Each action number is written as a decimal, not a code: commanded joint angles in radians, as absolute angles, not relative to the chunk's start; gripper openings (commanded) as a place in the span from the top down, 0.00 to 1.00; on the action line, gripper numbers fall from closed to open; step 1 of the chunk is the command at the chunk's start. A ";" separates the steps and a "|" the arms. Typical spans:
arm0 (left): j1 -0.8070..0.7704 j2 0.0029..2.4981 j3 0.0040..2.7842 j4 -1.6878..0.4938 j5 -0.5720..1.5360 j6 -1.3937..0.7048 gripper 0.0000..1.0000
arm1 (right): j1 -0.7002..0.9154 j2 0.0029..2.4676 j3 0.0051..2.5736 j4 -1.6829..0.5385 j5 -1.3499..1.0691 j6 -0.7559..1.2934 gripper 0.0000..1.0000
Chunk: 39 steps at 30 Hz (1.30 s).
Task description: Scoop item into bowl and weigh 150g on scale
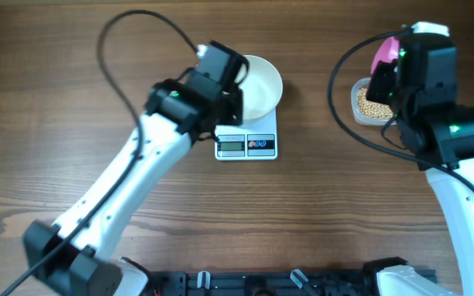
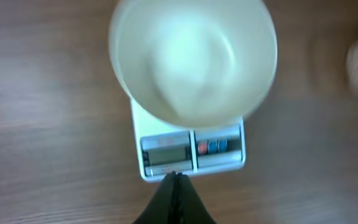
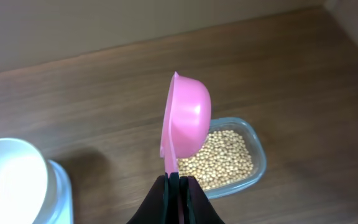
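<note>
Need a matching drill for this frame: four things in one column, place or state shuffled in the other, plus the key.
Column 1
1. bowl
2. beans
3. pink scoop
4. left claw

Column 2
A. in the clear tub
B. shut, empty, high in the air by the bowl
C. gripped by the right claw, above the tub
D. sitting on the scale, empty

Pairs: 1-D, 2-A, 3-C, 4-B
</note>
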<state>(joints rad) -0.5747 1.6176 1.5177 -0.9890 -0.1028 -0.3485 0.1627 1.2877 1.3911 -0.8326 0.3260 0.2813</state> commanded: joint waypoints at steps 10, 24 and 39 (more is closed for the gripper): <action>-0.657 1.768 1.325 -0.803 -0.008 -0.111 0.96 | 0.136 1.286 1.400 -0.804 0.289 0.262 0.96; -0.659 1.800 1.174 -0.537 0.047 -0.004 0.96 | 0.136 1.286 1.400 -0.790 0.289 0.265 0.96; -0.659 1.892 1.174 -0.458 -0.023 -0.008 0.96 | 0.136 1.286 1.400 -0.790 0.289 0.265 0.96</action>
